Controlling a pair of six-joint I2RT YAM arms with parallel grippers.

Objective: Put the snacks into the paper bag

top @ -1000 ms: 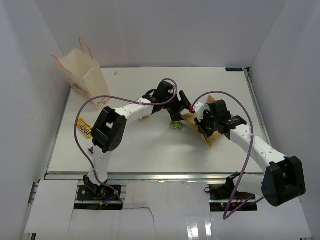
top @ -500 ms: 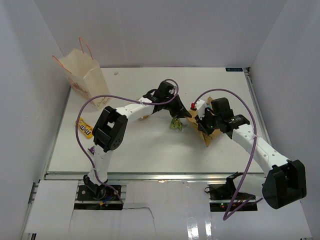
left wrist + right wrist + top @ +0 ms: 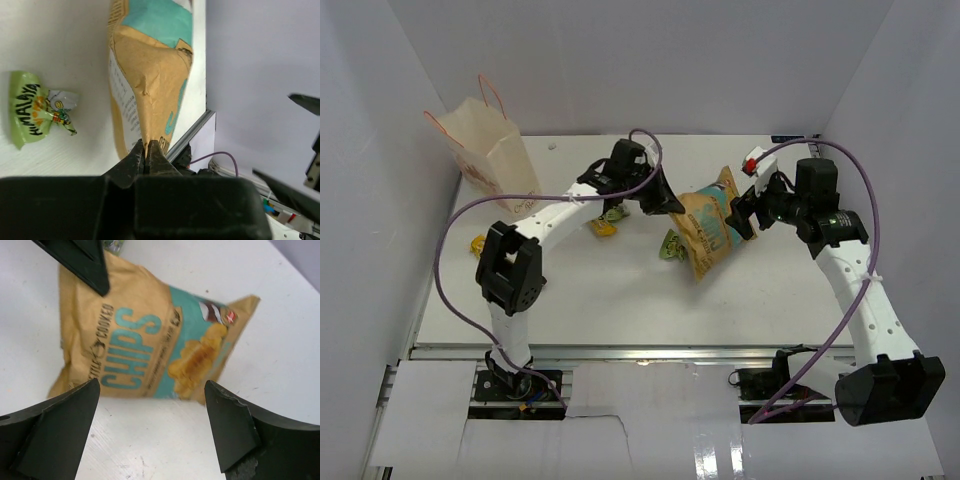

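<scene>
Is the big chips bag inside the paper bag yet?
No, it is out. The left gripper pinches the chips bag by its edge, far from the paper bag standing in the back left corner.

Prob. a robotics lab test cell, not a home: plain white surface [image 3: 600,300] boxed in by blank white panels [image 3: 380,200], left arm [image 3: 555,212] & right arm [image 3: 860,290] w/ loose purple cables [image 3: 441,275], bolted along a metal rail [image 3: 650,352] at the near edge.
</scene>
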